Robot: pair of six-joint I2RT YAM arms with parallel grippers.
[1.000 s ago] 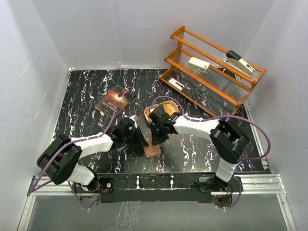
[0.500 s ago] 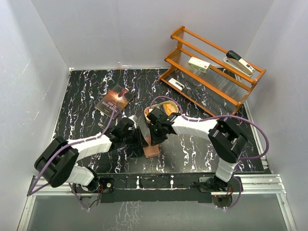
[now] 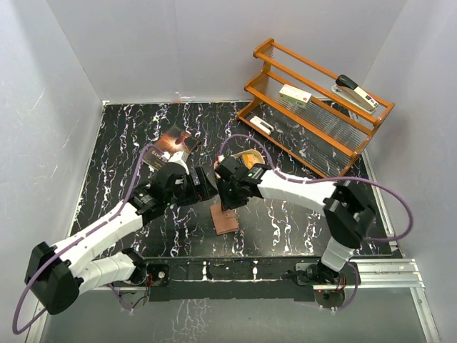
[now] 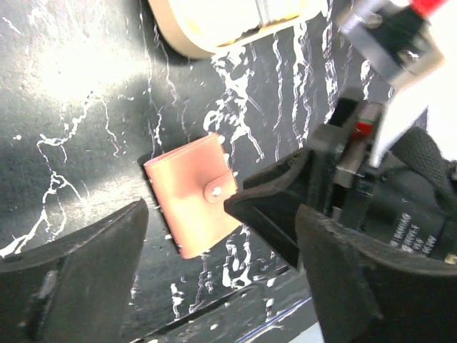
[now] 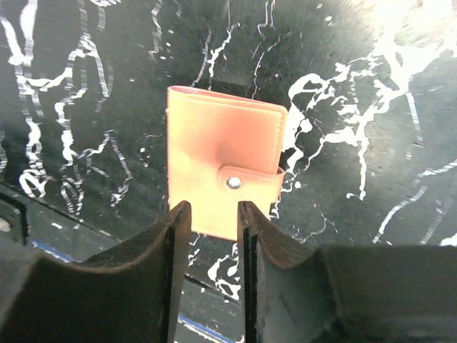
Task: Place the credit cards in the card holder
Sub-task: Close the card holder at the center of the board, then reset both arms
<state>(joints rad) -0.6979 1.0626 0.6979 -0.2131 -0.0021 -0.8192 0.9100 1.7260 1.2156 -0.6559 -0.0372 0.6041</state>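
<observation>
Hovering my right claw (image 5: 214, 214) above the closed card holder (image 5: 223, 171), fingers parting only narrowly, gripping nothing. My left claw (image 4: 221, 214) is gaping wide, empty. From overhead, the card holder is lying flat at its 5 o'clock.

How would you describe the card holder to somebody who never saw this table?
On the black marbled table, look midway along the near edge. The card holder lies closed: small reddish-brown leather with a snap tab, unlike the tan tin and dark book.
</observation>
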